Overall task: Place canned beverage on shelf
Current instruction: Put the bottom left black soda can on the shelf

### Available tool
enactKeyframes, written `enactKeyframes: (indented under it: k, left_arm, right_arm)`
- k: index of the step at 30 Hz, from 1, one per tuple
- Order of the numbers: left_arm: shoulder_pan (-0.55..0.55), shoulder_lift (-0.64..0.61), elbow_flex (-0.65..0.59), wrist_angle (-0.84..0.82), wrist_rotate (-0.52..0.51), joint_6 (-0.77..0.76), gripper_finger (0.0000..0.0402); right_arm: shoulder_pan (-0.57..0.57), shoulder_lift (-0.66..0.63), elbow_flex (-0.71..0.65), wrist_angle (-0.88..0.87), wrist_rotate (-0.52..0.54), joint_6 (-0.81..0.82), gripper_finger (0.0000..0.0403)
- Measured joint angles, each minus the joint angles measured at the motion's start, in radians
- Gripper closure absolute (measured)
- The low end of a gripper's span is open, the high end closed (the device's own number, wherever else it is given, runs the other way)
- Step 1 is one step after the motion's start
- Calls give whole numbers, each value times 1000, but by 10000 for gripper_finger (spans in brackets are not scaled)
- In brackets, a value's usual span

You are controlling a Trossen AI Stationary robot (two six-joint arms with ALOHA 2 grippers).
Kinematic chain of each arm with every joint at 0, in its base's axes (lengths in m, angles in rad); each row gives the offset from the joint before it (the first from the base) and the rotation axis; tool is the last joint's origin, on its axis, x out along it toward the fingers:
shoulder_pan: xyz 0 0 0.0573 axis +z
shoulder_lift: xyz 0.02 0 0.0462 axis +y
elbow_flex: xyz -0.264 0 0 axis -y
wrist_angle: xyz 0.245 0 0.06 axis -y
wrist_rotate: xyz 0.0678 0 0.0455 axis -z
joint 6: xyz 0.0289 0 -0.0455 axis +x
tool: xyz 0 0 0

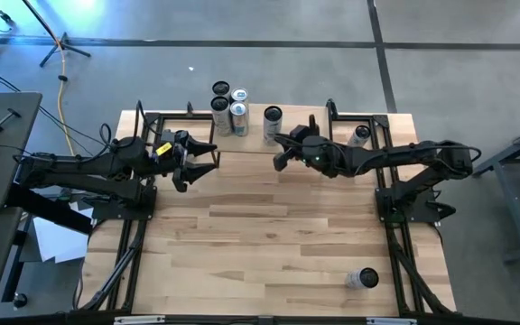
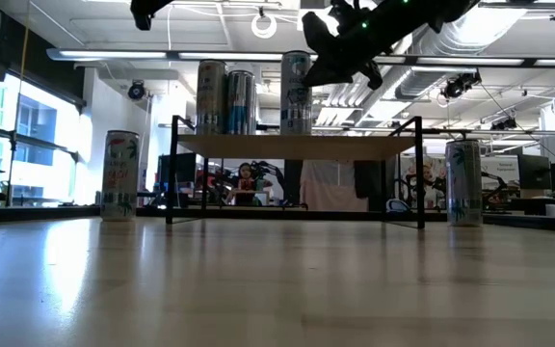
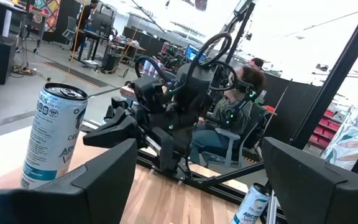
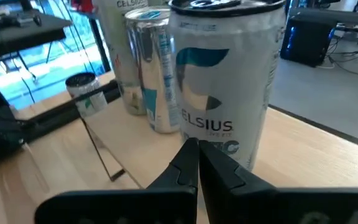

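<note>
Canned beverage (image 4: 225, 81) upright on shelf (image 2: 297, 146), just ahead of right end effector (image 4: 197, 163) | fingers together, empty | next: push can further back, toward the other cans.

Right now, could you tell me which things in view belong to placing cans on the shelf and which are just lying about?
Job: shelf; cans standing on it; can at the table's front; right gripper, shut; left gripper, open.
Lying about: yellow cable on the floor; papers beside the table.
</note>
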Motion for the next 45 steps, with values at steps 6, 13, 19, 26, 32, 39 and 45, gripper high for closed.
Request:
enactKeyframes:
  k: [6,13,19,26,32,39,45]
  left_arm:
    - [0,0,0,0,-10,0,87]
    - [0,0,0,0,-11,-1,87]
    - [0,0,0,-2,-11,-2,87]
    - [0,0,0,-2,-11,-18,87]
    - [0,0,0,-5,-11,-27,87]
    - [0,0,0,-6,-11,-26,87]
    - [0,0,0,-6,-11,-26,87]
  right_arm:
    - [-14,0,1,-35,2,-2,403]
    - [-62,31,1,27,-63,-31,403]
    - [-73,97,1,75,-107,-35,403]
    - [-89,133,1,117,-99,-35,403]
    - [-113,135,1,132,-93,-35,403]
    - [-140,135,1,164,-114,-61,403]
    - [-165,135,1,170,-155,-62,403]
